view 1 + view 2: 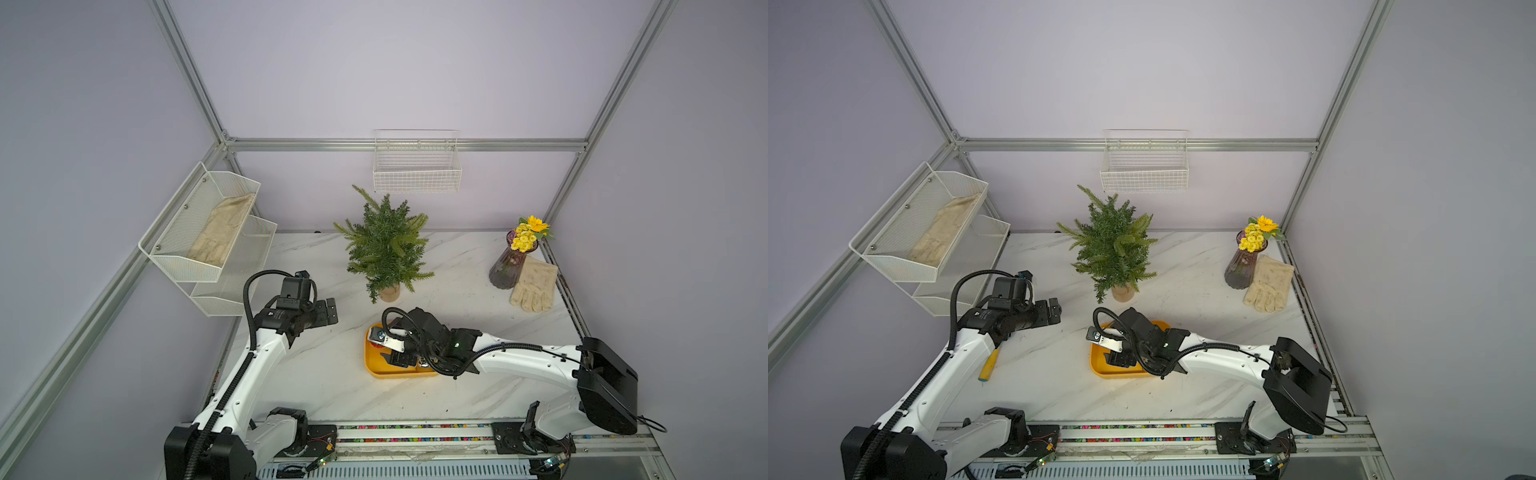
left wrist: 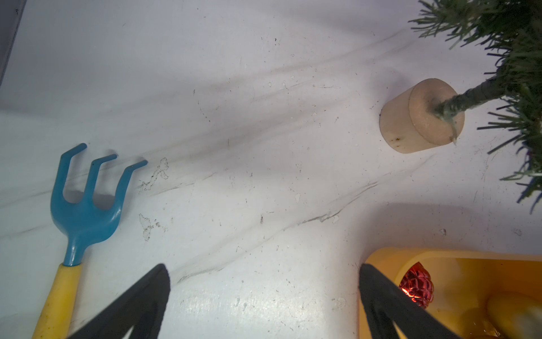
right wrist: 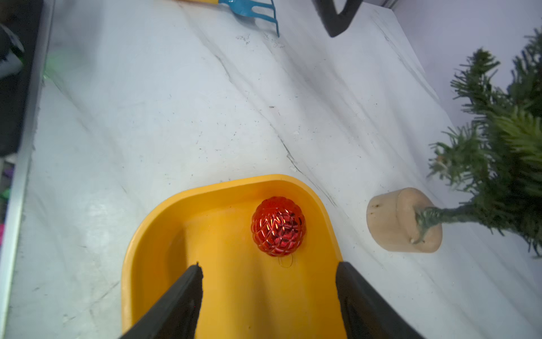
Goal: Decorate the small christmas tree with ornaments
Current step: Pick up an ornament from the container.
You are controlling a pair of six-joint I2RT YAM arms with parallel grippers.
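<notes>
On the marble surface, the right hand gapes above the yellow tray, apparently aiming for its red ornament; the left hand hangs apart, empty.

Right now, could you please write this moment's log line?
right gripper open over yellow tray | red ornament in tray, ungrasped | left gripper open, empty | christmas tree bare
</notes>
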